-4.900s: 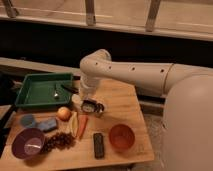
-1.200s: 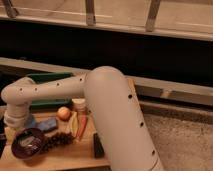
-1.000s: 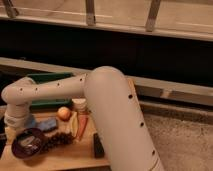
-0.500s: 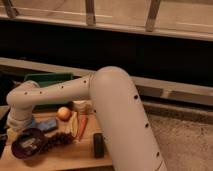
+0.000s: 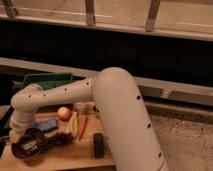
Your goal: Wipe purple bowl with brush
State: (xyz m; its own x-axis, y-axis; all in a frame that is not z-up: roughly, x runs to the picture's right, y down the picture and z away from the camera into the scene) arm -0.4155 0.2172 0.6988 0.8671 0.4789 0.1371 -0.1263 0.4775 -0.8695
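The purple bowl point(image 5: 29, 146) sits at the front left corner of the wooden table point(image 5: 70, 159). My white arm reaches across from the right, bends at the far left and drops to the gripper point(image 5: 16, 134), which hangs over the bowl's left rim and is shut. A small greyish patch point(image 5: 31, 145) shows inside the bowl beside the gripper. I cannot tell whether that is the brush head or a shine on the glossy inside. No brush handle can be made out, so what the gripper holds is hidden.
A green tray point(image 5: 47, 79) lies at the back left. A blue sponge point(image 5: 47, 124), dark grapes point(image 5: 57, 139), an orange fruit point(image 5: 63, 113), a carrot point(image 5: 81, 128) and a flat black block point(image 5: 99, 145) lie right of the bowl. My arm hides the table's right side.
Since the earliest frame the arm has swung from the table's middle to the far left. Over the last second its elbow shifted slightly right and down above the bowl.
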